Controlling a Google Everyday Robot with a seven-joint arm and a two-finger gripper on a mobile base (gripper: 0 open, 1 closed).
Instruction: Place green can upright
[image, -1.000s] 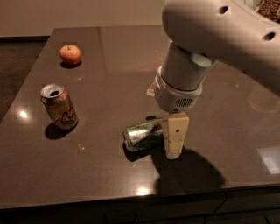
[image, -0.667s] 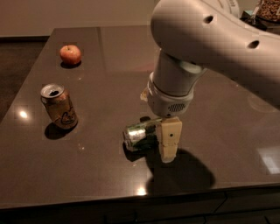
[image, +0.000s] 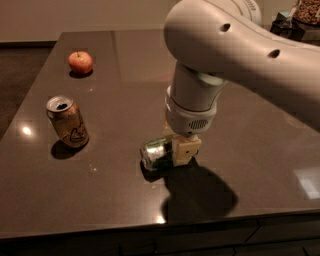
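The green can lies on its side on the dark table, its silver end facing left toward the front. My gripper is down at table level right over the can's right half, covering most of its green body. The big white arm comes in from the upper right.
An orange-tan can with a dark squiggle stands upright at the left. A red apple sits at the far left back. The table's front edge runs well below the green can. Some objects stand at the top right corner.
My gripper has moved down and slightly left, from beside the green can's right end to low over its body. The can has stayed in place on its side.
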